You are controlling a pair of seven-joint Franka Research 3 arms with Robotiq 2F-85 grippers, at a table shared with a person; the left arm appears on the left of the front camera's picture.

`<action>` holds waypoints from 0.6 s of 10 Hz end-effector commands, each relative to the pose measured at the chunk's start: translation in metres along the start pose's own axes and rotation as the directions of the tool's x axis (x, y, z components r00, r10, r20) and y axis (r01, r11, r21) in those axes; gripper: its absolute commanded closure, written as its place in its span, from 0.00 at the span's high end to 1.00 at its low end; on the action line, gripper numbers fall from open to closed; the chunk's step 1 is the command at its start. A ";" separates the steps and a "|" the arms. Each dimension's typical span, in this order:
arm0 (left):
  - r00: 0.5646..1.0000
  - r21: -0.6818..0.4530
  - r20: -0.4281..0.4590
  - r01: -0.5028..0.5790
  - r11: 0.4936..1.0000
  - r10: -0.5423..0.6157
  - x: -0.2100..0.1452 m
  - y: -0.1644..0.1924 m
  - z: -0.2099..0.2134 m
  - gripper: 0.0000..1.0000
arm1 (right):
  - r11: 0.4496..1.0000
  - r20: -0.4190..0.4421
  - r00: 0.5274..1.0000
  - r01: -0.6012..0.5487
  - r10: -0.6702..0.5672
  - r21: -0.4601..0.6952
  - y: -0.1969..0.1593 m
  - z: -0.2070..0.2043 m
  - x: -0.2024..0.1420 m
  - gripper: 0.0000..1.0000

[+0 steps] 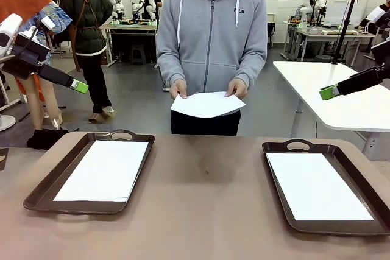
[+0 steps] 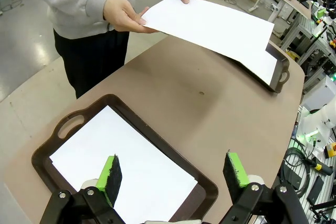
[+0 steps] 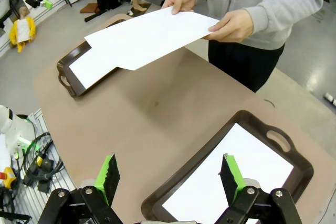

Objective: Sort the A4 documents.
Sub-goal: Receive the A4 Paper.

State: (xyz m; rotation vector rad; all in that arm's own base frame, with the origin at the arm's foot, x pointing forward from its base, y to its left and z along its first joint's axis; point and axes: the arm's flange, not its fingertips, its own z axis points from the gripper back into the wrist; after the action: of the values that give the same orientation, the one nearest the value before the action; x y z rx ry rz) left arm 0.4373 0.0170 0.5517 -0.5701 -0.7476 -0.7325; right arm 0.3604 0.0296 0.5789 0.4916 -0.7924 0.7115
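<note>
Where trays [image 1: 36,194] rest, the table [image 1: 207,199] is brown.

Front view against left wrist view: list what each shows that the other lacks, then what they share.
Front view alone: the right gripper raised beside a white side table. Left wrist view alone: the left gripper, open, seen from close above the left tray, and cables on the floor. Both: the person's hands holding a sheet, two trays with paper, the brown table.
</note>
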 end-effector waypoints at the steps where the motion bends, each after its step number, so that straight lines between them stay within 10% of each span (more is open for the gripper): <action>1: 1.000 -0.002 0.004 0.013 1.000 -0.013 0.000 -0.001 0.001 1.00 | 1.000 0.003 1.000 0.000 0.000 0.011 -0.001 -0.002 -0.001 1.00; 6: 1.000 -0.002 0.004 0.013 1.000 -0.013 0.000 -0.001 0.001 1.00 | 1.000 0.003 1.000 0.000 0.000 0.011 -0.001 -0.002 -0.001 1.00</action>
State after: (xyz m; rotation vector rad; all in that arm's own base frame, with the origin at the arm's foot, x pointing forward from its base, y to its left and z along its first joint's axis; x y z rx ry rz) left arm 0.4373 0.0170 0.5517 -0.5701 -0.7475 -0.7325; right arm 0.3604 0.0296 0.5789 0.4916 -0.7924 0.7115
